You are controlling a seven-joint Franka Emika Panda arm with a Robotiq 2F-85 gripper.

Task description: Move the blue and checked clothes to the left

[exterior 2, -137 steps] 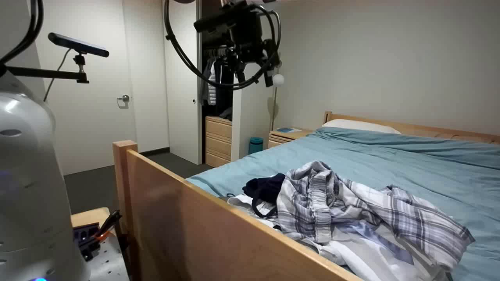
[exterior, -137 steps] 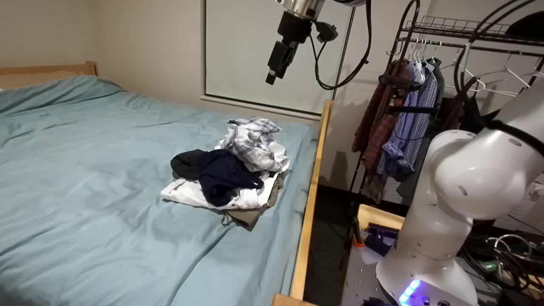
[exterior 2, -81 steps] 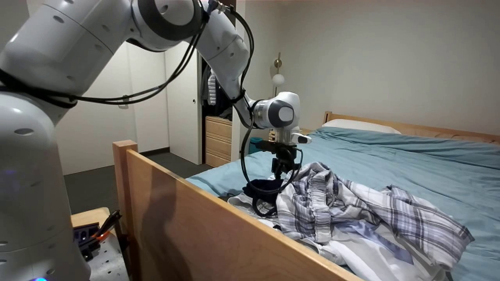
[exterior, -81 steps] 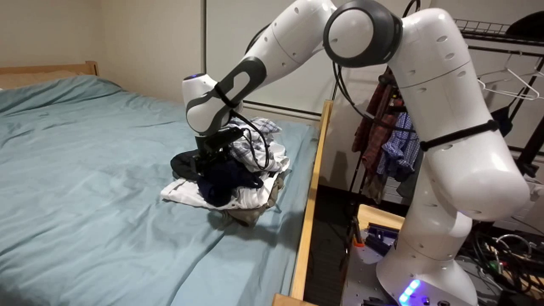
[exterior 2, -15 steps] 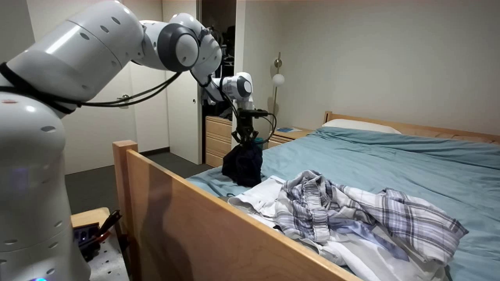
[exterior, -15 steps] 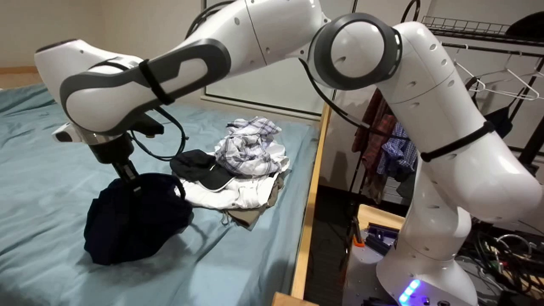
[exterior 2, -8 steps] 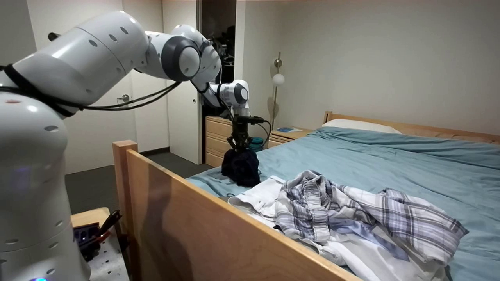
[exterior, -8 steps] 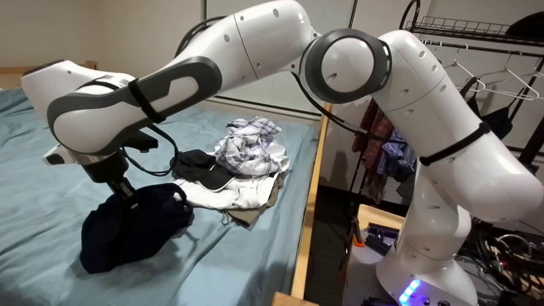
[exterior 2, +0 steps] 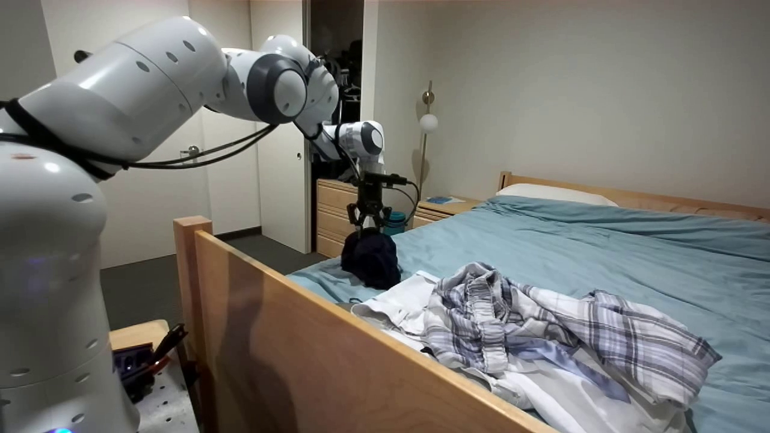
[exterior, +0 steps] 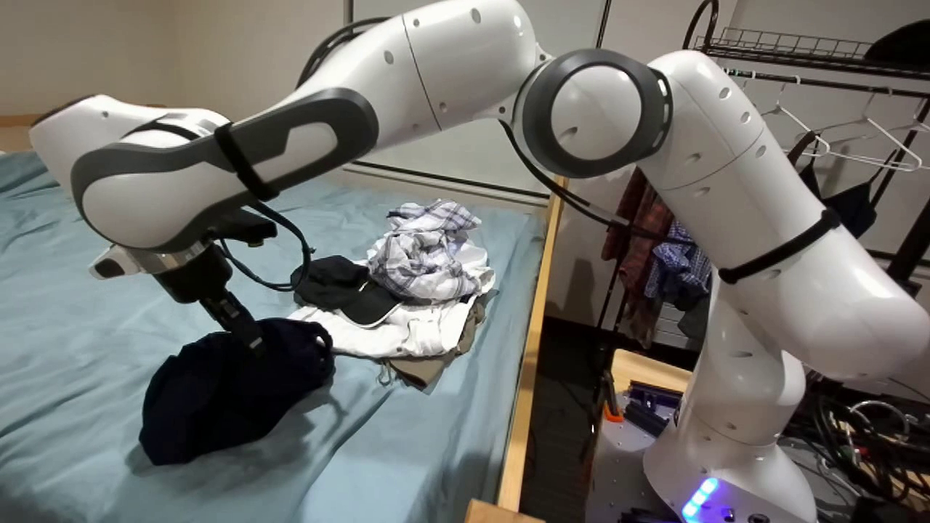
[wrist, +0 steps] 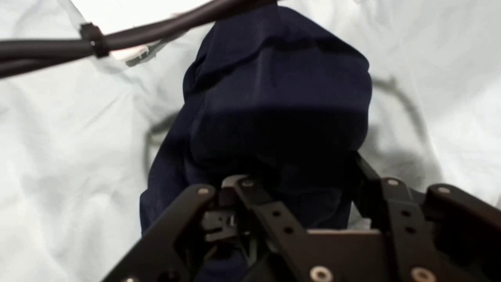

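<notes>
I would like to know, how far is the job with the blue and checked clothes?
Looks done: the navy garment lies left of the checked garment in both exterior views.
In hand: probably its release; the gripper is open but not yet clear of it.
To do: the checked garment, bunched on top of the white clothes.

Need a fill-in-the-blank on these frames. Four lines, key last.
The tool is at the navy garment; the lighter garment on the pile is, in the task's word, ____.
In the wrist view, the tool's jaws stand ____, not together.
The footboard is made of ____.
The round lamp globe is coloured ____.

Missing words: checked; apart; wood; white.
</notes>
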